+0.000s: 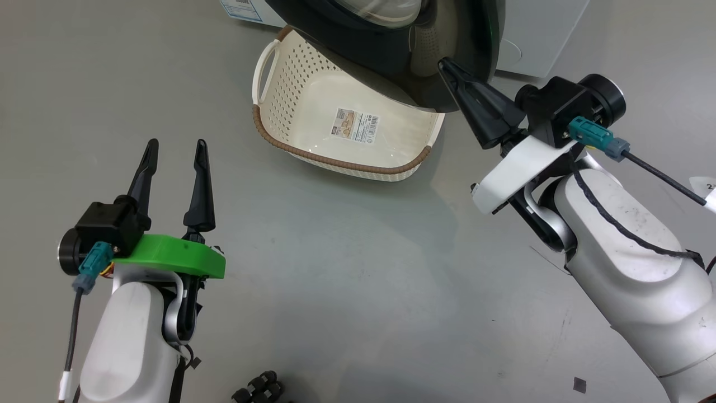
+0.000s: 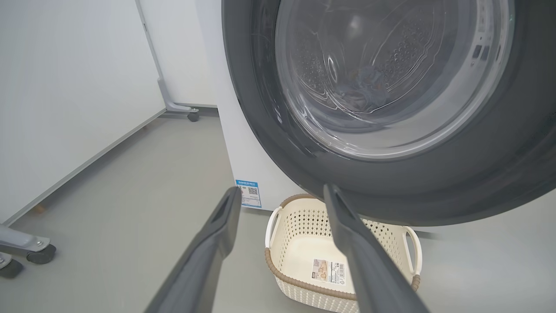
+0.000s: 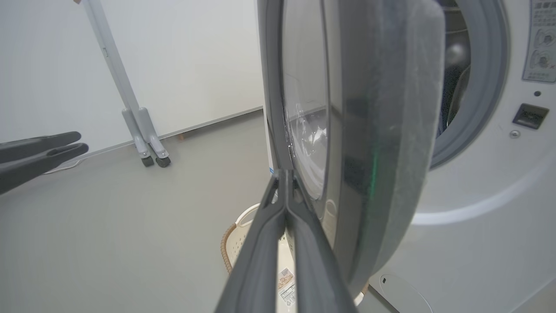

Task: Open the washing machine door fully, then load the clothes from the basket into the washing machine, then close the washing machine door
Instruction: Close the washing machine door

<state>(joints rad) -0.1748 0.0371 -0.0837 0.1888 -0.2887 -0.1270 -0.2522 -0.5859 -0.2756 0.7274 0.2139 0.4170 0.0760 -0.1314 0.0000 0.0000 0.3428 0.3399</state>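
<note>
The door [image 1: 391, 50] hangs half open at upper centre, over the empty basket [image 1: 291, 95]. The right gripper [image 1: 447, 67], pinched shut (holding nothing), points its tip at the door's rim from the right. The left gripper [image 1: 176, 146], splayed wide, sits lower left, well apart.

I note a grey floor [image 1: 347, 268], scuffed in places. White wall panels [image 2: 65, 87] stand on grey wheeled feet [image 3: 150, 150]. A small dark square [image 1: 579, 384] and a knobbly black object [image 1: 260, 387] lie on the floor.
</note>
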